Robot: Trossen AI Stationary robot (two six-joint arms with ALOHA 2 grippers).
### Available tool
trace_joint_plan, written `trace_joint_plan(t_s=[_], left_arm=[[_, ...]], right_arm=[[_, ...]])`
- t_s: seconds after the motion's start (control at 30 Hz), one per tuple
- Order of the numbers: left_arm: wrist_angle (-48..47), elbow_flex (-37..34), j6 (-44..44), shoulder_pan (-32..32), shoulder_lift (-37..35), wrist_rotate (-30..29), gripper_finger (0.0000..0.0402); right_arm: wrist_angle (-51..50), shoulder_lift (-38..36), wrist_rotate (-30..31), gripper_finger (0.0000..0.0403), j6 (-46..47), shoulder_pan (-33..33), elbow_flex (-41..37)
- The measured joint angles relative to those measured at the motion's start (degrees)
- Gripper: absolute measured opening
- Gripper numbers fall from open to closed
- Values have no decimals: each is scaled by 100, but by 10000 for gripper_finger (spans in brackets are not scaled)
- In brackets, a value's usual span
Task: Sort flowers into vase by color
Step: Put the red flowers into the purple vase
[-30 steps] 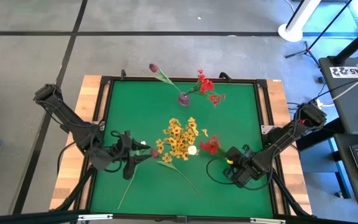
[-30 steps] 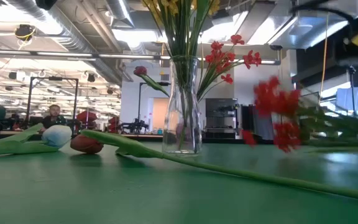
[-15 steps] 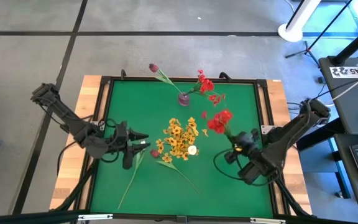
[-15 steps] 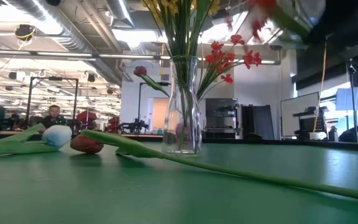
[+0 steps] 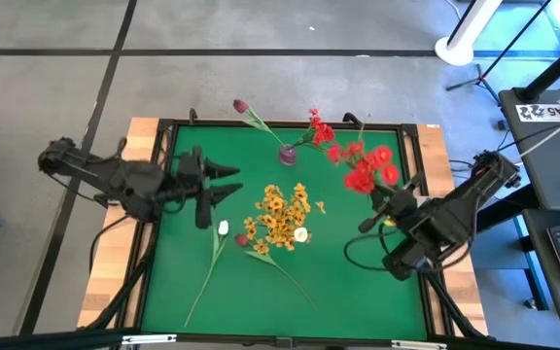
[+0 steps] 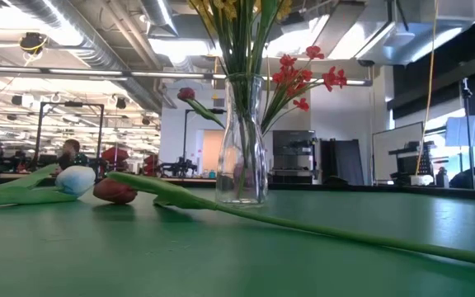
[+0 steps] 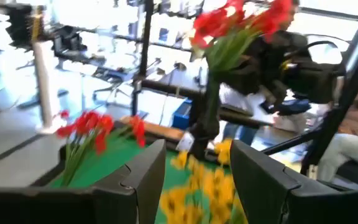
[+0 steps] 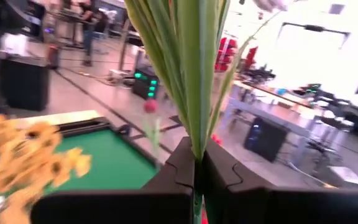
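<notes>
Right gripper lifts red flowers above the green tabletop

The right gripper (image 5: 389,197), right of centre, pinches the red flower bunch (image 5: 367,165) by its stems, beside the vase (image 5: 287,154) at upper centre. The left gripper (image 5: 224,184), fingers spread and empty, hovers left of the yellow flowers (image 5: 280,214).

Grey tiled floor (image 5: 56,58) with dark seams. Exposed ceiling ducts (image 6: 81,33) overhead (bright strip lighting). Desks (image 8: 272,102) beyond.

The right claw (image 8: 196,177) is closed on green stems (image 8: 191,68). Yellow blossoms (image 8: 23,155) are over the green worktop (image 8: 110,163).
</notes>
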Motion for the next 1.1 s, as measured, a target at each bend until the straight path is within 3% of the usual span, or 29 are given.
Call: trace_joint_plan(t_s=[0.2, 0.33, 0.57, 0.67, 0.9, 1.1], left_arm=[[114, 333, 355, 971, 275, 1424, 175], [109, 333, 395, 1235, 467, 1757, 175], [181, 333, 398, 1205, 701, 2135, 175], [272, 333, 516, 1193, 701, 2233, 175], [844, 333, 1726, 1245, 701, 2259, 175], [888, 333, 2219, 1781, 714, 2454, 175]], right_arm=[[418, 2, -9, 5, -876, -756, 427], [1838, 1, -616, 5, -2208, -1171, 505], [5578, 181, -2711, 5, -6318, -1394, 503], [6613, 192, -3536, 4, -7473, -1589, 503], [7883, 249, -6582, 3, -8045, -2912, 505], [8410, 492, -8161, 3, -7824, -3878, 503]])
